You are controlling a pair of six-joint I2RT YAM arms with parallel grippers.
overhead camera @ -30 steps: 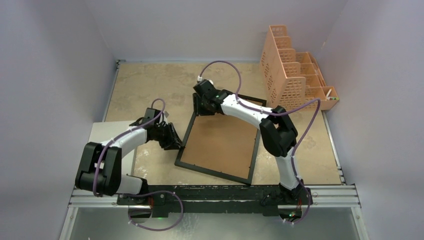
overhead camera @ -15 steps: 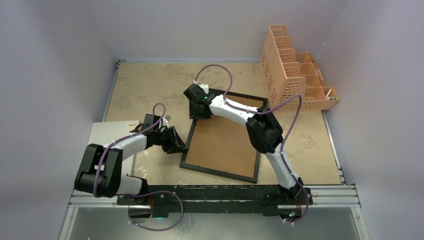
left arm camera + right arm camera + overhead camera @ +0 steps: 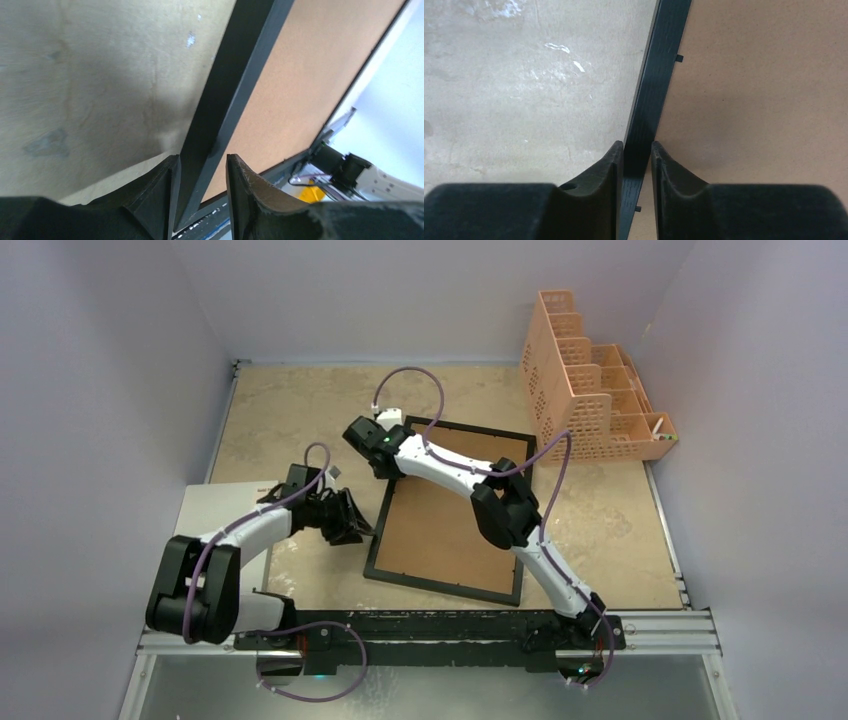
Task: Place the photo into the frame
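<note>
While a white sheet (image 3: 215,508) lies at the left edge of the table (image 3: 290,410) under my left arm, the left gripper (image 3: 200,167) is opening around the left rail of the frame (image 3: 450,525). The frame lies mid-table, brown back up. My right gripper (image 3: 637,150) pinches that same rail nearer its far corner, and a peach mesh organizer (image 3: 585,390) stands right beside the frame's far right corner.

Top view: even, soft light frm above, mild shadows on bench (image 3: 290,410). Wrist views: left end effector (image 3: 202,161) & right end effector (image 3: 636,146) dark, blurry nr lens. Left wrist view: grey shadow on bench beside frame (image 3: 235,75), blown-out white at rt edge.
</note>
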